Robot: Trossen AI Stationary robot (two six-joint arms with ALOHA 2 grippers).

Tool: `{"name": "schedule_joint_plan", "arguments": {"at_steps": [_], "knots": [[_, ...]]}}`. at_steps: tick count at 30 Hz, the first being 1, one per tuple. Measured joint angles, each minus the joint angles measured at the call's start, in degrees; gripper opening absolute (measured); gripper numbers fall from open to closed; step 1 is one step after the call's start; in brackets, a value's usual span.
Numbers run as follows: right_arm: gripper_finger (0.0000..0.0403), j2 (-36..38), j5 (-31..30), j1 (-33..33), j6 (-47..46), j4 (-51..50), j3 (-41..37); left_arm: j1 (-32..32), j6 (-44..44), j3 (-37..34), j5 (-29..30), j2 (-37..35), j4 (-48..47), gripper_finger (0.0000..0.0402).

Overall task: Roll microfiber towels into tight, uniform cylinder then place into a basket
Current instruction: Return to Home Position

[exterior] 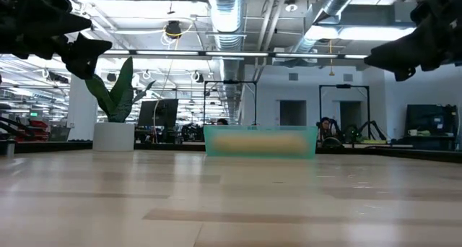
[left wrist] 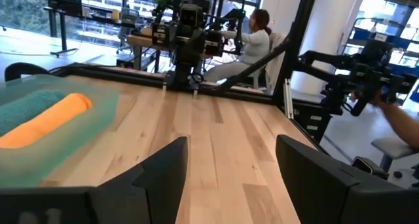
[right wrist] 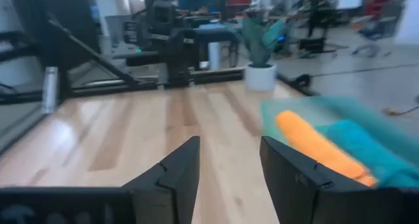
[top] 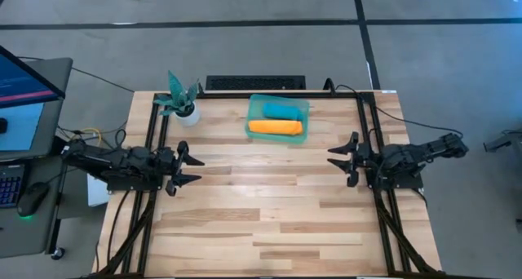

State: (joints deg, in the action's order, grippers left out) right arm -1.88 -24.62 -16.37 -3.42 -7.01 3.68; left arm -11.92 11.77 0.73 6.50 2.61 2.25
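Note:
The teal-green basket (top: 277, 118) stands at the table's far middle. In it lie two rolled towels side by side: the orange one (top: 275, 127) on the near side and the turquoise one (top: 280, 109) on the far side. They also show in the left wrist view (left wrist: 46, 119) and the right wrist view (right wrist: 314, 145). My left gripper (top: 192, 169) is open and empty near the table's left edge. My right gripper (top: 340, 161) is open and empty near the right edge. Both hang above the table.
A small white pot with a teal plant (top: 183, 104) stands at the far left, next to the basket. A dark keyboard (top: 254, 82) lies beyond the far edge. The bare wooden tabletop (top: 261, 205) spreads between and in front of the arms. A seated person (left wrist: 255, 44) shows beyond the table.

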Motion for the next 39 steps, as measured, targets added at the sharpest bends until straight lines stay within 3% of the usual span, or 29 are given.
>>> {"name": "schedule_joint_plan", "arguments": {"at_steps": [9, 17, 39], "knots": [[0.0182, 0.01, -1.01, 2.77, 2.2, -0.05, 0.0, 0.02, 0.04, 0.0, 0.03, 0.0, -0.11, 0.0224], [0.0182, 0.02, -1.13, 4.48, -3.01, -0.1, 0.0, 0.02, 0.04, 0.0, 0.09, 0.0, -0.16, 0.0224], [0.0182, 0.01, -0.96, 4.51, -3.09, -0.19, 0.0, 0.02, 0.07, -0.02, 0.2, 0.0, -0.2, 0.0224]]}}
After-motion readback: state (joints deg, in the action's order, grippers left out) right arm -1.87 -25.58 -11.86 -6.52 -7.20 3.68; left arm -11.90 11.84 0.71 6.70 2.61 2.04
